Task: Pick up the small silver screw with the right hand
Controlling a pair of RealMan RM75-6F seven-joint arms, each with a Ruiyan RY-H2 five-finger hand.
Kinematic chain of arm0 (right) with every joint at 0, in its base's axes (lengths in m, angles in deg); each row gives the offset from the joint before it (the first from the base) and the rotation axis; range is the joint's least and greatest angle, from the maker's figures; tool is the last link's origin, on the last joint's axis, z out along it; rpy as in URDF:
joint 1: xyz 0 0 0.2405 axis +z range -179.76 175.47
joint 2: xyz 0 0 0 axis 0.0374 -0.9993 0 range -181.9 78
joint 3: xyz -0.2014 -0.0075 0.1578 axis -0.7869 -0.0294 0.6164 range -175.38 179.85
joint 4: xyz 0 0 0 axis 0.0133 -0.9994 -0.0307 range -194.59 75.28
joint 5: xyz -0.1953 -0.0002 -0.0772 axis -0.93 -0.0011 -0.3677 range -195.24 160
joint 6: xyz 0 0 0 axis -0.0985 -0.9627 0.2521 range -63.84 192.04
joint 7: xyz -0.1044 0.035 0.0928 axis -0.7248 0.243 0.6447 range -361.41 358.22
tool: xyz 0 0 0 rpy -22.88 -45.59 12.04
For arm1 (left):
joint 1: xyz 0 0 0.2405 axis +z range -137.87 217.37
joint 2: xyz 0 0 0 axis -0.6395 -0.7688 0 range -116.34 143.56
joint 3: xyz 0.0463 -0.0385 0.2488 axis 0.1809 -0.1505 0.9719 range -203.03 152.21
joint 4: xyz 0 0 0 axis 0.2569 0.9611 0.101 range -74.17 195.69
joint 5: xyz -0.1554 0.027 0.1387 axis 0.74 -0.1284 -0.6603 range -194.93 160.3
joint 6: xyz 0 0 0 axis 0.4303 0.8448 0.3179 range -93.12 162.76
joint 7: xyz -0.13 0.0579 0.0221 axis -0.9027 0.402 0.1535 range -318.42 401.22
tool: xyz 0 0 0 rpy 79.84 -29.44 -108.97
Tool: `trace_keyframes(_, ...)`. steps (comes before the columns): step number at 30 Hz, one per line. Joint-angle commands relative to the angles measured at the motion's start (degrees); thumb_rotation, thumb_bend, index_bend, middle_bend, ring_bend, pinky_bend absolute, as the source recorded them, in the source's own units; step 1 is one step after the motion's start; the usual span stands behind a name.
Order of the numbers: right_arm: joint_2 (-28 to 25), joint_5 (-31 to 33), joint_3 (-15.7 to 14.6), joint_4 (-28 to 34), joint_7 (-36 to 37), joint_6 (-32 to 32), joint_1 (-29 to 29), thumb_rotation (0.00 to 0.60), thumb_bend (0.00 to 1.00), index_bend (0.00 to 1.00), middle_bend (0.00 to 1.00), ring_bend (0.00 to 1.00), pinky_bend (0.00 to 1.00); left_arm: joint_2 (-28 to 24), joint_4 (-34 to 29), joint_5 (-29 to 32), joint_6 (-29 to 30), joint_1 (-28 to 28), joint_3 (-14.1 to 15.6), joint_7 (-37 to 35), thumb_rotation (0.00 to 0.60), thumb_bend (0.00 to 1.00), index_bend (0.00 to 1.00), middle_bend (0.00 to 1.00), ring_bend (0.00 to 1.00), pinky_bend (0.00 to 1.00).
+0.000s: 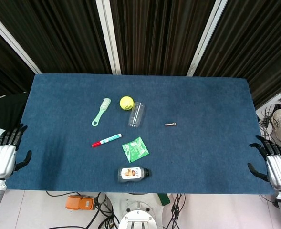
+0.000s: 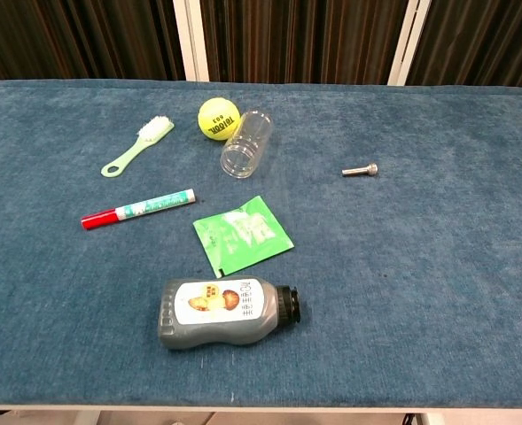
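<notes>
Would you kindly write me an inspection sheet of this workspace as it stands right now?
Surface: blue cloth table, flat.
Job's thing: small silver screw lying on its side, right of centre, apart from everything else.
Clutter: tennis ball beside a clear cup lying on its side; green brush; red-capped marker; green packet; grey bottle lying down near the front edge.
Hands: left hand and right hand at the table's near corners, fingers apart, holding nothing.
Cables: loose wires on the floor off the right edge and under the front edge.
Surroundings: dark slatted wall behind.
</notes>
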Motion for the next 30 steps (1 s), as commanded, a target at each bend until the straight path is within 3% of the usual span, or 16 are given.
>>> trace_keyframes(1, 0.9, -0.9, 1.6, -2.2, 2.5, 2.9, 3.5, 0.600, 0.42, 0.42, 0.22, 0.24, 0.25, -0.1, -0.1, 0.0, 0.2, 0.1, -0.1, -0.7, 0.600, 0.41, 0.05, 0.00, 0.00, 0.07)
trace_keyframes(4, 0.6, -0.2, 3.3, -1.6, 0.9, 7.2, 7.3, 0.600, 0.42, 0.46, 0.22, 0.24, 0.19, 0.0, 0.1, -0.2, 0.7, 0.2, -0.2, -1.4, 0.600, 0.41, 0.05, 0.00, 0.00, 0.07)
trace_keyframes(15, 5.3, 6.2, 8.9, -2.2, -5.2, 24.4, 21.8, 0.600, 0.42, 0.56, 0.22, 0.24, 0.19, 0.0, 0.3, -0.1, 0.7, 0.2, -0.3, -2.6, 0.600, 0.41, 0.05, 0.01, 0.00, 0.07)
trace_keyframes(30, 17.1, 12.7, 9.7, -13.5, -9.1, 37.3, 33.9, 0.600, 0.46, 0.58, 0.22, 0.25, 0.20, -0.2, 0.3, 0.1, 0.2, 0.0, -0.3, -3.2, 0.600, 0.41, 0.05, 0.00, 0.00, 0.07)
